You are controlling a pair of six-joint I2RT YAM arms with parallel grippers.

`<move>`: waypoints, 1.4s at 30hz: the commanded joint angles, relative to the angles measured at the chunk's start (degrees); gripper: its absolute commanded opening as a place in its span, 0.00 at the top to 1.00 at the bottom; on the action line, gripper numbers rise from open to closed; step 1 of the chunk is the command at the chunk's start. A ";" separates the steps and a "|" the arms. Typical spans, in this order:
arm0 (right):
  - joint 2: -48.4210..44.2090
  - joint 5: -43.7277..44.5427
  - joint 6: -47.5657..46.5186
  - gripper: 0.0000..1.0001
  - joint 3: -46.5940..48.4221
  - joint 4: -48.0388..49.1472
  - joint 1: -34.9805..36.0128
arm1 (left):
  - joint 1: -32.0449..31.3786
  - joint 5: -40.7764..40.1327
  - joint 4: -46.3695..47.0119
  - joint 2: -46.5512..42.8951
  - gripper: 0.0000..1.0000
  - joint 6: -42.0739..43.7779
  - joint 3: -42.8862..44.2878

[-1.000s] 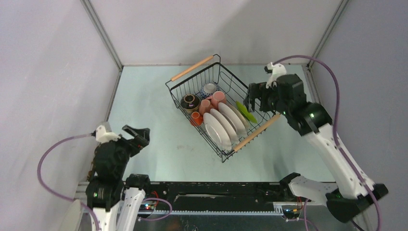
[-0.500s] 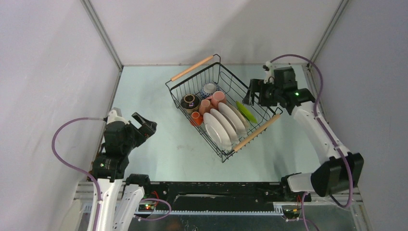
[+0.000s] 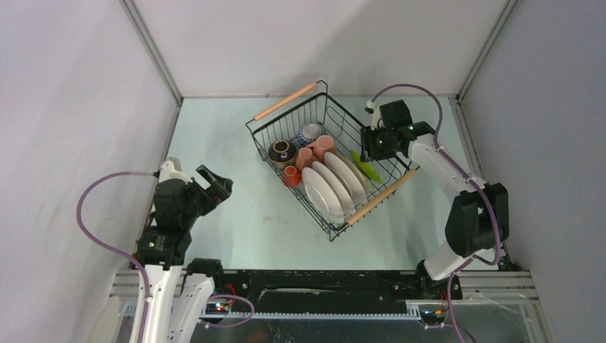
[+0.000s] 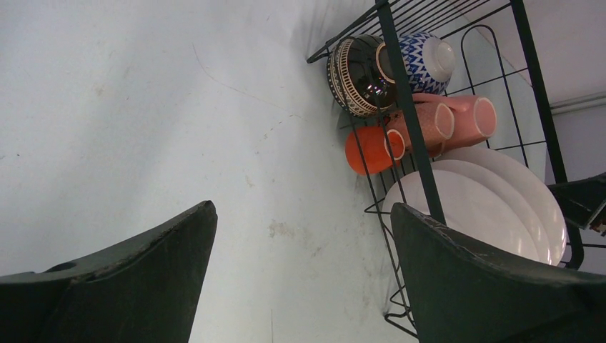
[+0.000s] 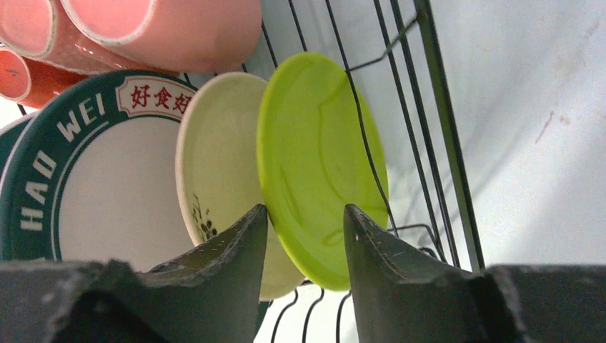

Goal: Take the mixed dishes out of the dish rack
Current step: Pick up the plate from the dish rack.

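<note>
One lime-green plate stands on edge beside a cream saucer in the dish rack on the table. The right gripper straddles its rim, jaws half-closed, grip unclear. The left gripper hovers wide open, empty.

Black coated wire dish rack, pale bare-wood rod handles, glossy glazed pink mugs, smooth satin lime-green plate, matt scuffed pale table.

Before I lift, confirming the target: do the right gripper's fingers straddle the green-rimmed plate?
No: the right gripper straddles the lime green plate; the cream saucer stands between that and the green-rimmed plate.
</note>
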 commanded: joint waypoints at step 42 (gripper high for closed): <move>-20.76 26.78 -31.05 1.00 8.90 -2.25 33.57 | -0.22 18.89 7.80 4.31 0.00 -4.87 5.93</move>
